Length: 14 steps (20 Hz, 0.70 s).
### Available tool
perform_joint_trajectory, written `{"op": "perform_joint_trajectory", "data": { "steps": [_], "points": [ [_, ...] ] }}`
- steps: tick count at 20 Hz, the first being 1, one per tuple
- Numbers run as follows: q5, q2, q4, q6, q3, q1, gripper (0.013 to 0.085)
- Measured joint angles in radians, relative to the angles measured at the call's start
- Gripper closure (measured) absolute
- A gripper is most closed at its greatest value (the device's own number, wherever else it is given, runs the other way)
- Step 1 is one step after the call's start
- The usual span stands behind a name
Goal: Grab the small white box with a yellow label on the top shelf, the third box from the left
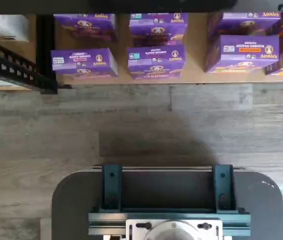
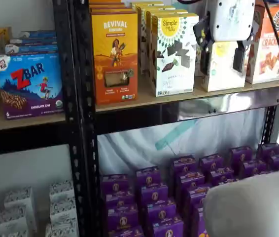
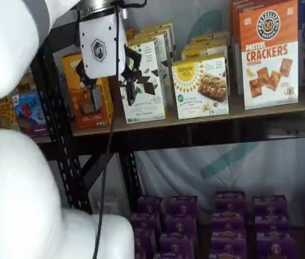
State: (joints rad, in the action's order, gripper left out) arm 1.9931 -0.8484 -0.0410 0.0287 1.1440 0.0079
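The small white box with a yellow sunburst label stands on the top shelf, between a taller Simple Mills box and an orange-and-white cracker box. It also shows in a shelf view. My gripper hangs in front of the box, open, with one black finger on either side of it as seen from the camera. In a shelf view the gripper is out in front of the shelf, apart from the boxes. The wrist view does not show the box.
The taller Simple Mills box stands left of the target and the cracker box right. An orange Revival box and a black upright are further left. Several purple Annie's boxes fill the shelf below.
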Motion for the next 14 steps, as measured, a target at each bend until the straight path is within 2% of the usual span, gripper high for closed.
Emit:
{"op": "perform_joint_trajectory", "data": {
  "steps": [3, 6, 9, 12, 14],
  "points": [
    [0.007, 0.003, -0.041, -0.020, 0.002, -0.038, 0.0130],
    [0.007, 0.005, -0.042, -0.023, 0.003, -0.041, 0.0130],
    [-0.003, 0.004, -0.014, -0.019, -0.001, -0.024, 0.0130],
    [-0.035, -0.001, 0.036, -0.025, -0.017, -0.010, 0.0130],
    [-0.069, 0.001, 0.052, -0.052, -0.029, -0.034, 0.0130]
  ]
}}
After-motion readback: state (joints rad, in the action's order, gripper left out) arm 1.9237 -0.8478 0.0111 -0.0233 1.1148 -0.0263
